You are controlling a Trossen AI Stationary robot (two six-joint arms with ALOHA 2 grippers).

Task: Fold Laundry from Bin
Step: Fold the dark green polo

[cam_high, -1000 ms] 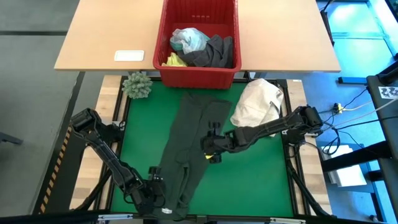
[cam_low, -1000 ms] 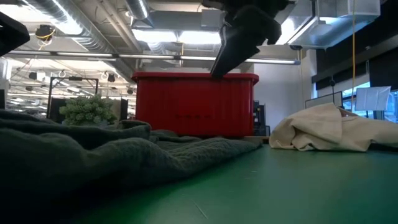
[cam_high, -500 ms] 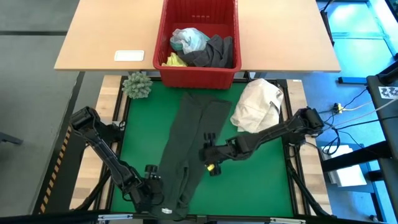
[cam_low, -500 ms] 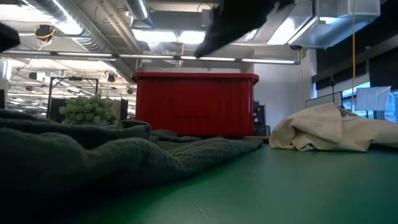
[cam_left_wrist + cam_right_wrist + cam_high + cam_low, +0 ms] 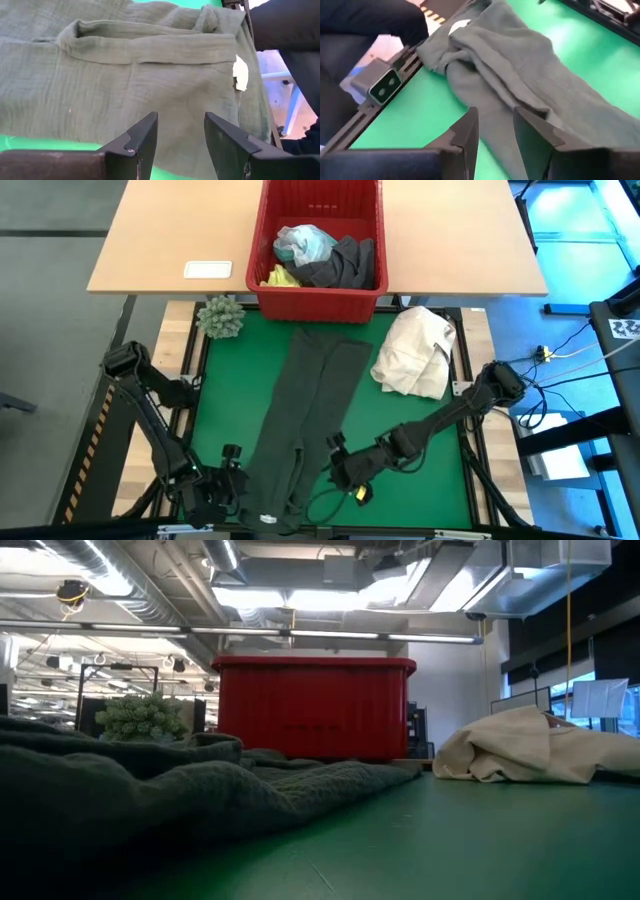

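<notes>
- Dark green garment [image 5: 305, 420] lies stretched on the green mat [image 5: 400, 440], running from just below the red bin [image 5: 318, 302] to the near edge.
- Inside the bin I see turquoise, yellow and grey laundry [image 5: 320, 258] heaped together.
- My left gripper [image 5: 232, 476] sits at the garment's near-left edge — fingers [image 5: 142, 137] apart, empty.
- My right gripper [image 5: 338, 465] sits beside its near-right edge, fingers [image 5: 468, 127] narrowly apart, empty.
- Cream bundle [image 5: 415, 352] lies far right.

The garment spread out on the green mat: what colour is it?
Dark grey-green, plain, no pattern. The garment shows best in the left wrist view.
</notes>
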